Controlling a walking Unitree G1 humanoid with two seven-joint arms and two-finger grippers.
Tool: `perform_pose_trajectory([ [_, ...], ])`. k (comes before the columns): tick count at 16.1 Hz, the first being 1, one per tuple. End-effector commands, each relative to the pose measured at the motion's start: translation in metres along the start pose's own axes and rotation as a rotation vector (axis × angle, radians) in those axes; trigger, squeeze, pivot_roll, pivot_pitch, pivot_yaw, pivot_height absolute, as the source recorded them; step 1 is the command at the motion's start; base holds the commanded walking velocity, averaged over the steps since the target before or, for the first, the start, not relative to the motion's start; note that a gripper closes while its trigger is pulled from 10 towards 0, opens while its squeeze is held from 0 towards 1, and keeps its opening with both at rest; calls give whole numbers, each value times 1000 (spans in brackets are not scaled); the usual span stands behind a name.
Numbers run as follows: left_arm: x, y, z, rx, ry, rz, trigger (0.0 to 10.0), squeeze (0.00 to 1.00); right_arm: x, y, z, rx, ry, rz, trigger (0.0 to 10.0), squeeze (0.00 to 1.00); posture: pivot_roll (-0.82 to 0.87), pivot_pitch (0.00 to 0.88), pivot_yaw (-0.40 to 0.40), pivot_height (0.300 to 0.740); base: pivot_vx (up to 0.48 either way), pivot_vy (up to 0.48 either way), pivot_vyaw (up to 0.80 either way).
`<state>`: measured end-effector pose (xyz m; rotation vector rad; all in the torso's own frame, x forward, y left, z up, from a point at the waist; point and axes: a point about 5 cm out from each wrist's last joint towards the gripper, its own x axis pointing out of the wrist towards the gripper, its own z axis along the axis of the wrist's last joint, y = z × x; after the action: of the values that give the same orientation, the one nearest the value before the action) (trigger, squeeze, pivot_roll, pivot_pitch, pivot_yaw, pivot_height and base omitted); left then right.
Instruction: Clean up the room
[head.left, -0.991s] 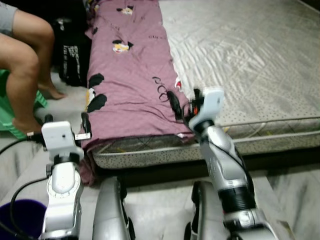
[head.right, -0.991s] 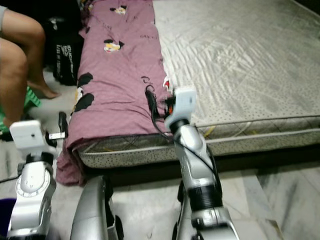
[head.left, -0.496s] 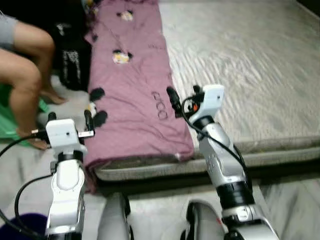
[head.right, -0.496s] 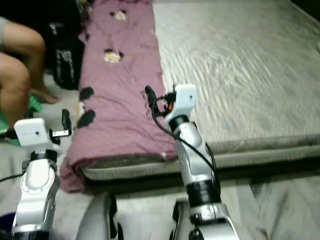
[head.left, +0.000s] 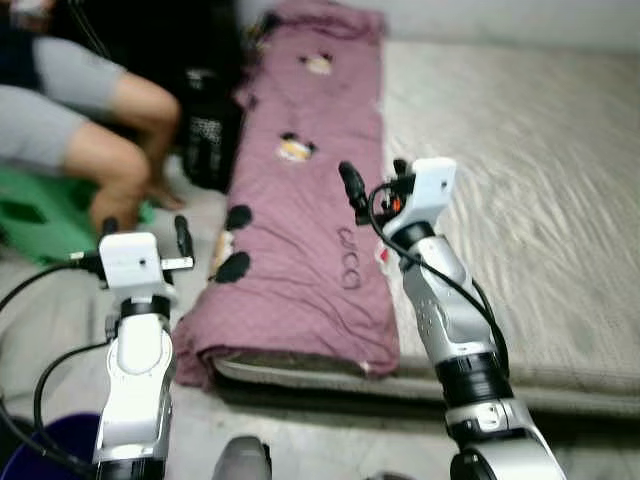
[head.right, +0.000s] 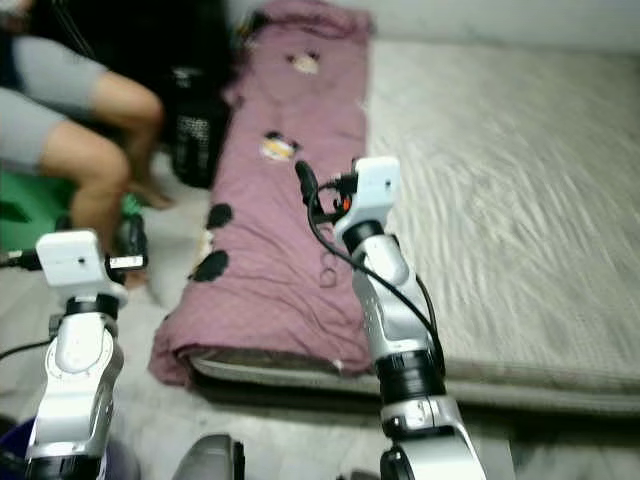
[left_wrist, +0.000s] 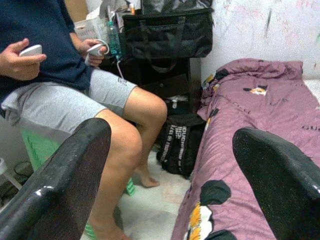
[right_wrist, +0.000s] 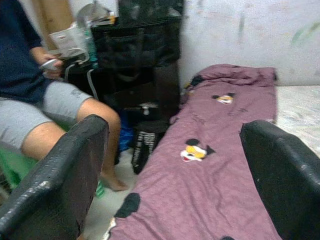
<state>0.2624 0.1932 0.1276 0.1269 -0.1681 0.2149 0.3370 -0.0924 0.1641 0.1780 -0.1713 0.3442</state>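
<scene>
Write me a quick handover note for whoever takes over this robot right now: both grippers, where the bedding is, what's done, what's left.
Left gripper: open, empty, raised off the bed's left side, near a seated person's legs.
Right gripper: open, empty, raised over the purple cartoon-print blanket.
The blanket lies folded in a long strip along the left edge of the bare grey mattress, its near end drooping over the corner.
A black bag stands on the floor beside the bed, next to the person on a green stool.
Done: nothing is gripped yet.
Left: probably take hold of the blanket and tidy it; mind the person.
</scene>
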Motion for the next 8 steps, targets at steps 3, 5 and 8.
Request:
perform_pose_trajectory([
  [3, -3, 1, -5, -13, 20, -16, 10000, 0, -5, -6, -9, -1, 31, -29, 10000, 0, -39, 12, 0, 740, 0, 0, 0],
  [5, -6, 3, -7, -5, 35, 9, 10000, 0, -8, -9, -10, 2, 29, -50, 10000, 0, -38, 9, 3, 740, 0, 0, 0],
  [8, -12, 8, -11, 4, 72, -4, 10000, 0, -20, -19, -19, -32, 64, -94, 10000, 0, -45, 12, 6, 740, 0, 0, 0],
])
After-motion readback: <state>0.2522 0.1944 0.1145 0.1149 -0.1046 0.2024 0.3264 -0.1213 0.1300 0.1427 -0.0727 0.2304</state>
